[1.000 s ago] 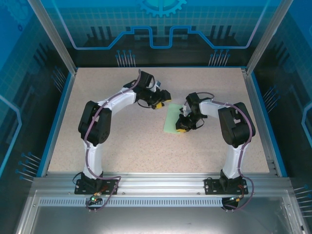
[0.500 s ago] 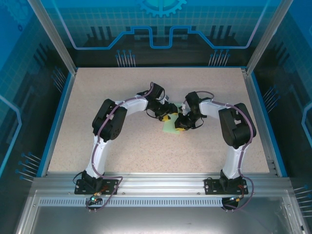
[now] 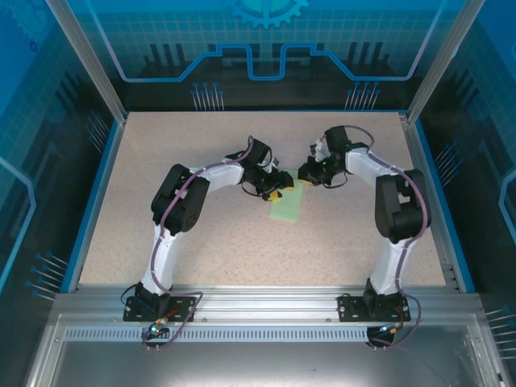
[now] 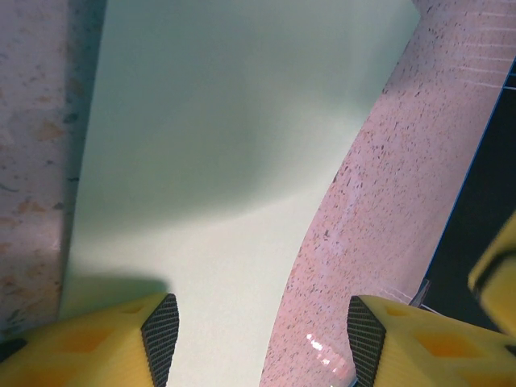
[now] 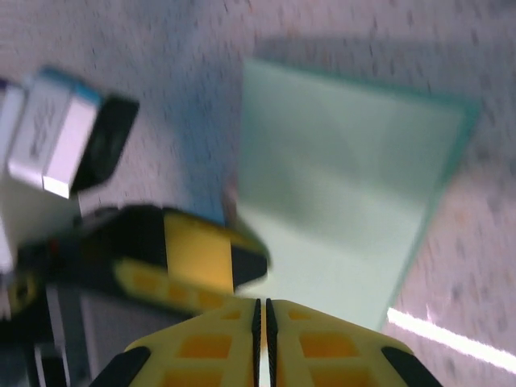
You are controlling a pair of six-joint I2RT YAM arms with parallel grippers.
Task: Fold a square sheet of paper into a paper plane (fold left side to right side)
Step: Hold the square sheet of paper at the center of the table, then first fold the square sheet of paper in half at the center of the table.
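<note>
The square sheet of paper [image 3: 289,208] lies flat on the speckled table near its middle and shows as a narrow pale green rectangle. My left gripper [image 3: 276,193] is open over the middle of the sheet's left edge. In the left wrist view [image 4: 258,343] one fingertip [image 4: 121,347] hangs above the paper [image 4: 218,145] and the other above bare table; I cannot tell whether they touch. My right gripper [image 3: 309,172] is shut on nothing, just beyond the sheet's far end. In the right wrist view [image 5: 262,322] the paper [image 5: 347,210] lies ahead, with a yellow finger of the left gripper [image 5: 197,250] at its edge.
The speckled table [image 3: 201,242] has a blue raised rim [image 3: 97,193] on the left, back and right, with transparent blue walls above. An aluminium frame [image 3: 266,298] carrying both arm bases runs along the near edge. The two grippers are close together at the sheet.
The left gripper moved toward the near side and came down onto the middle of the sheet's left edge. The right gripper left the paper's near end and drew back toward the far side, uncovering the sheet.
</note>
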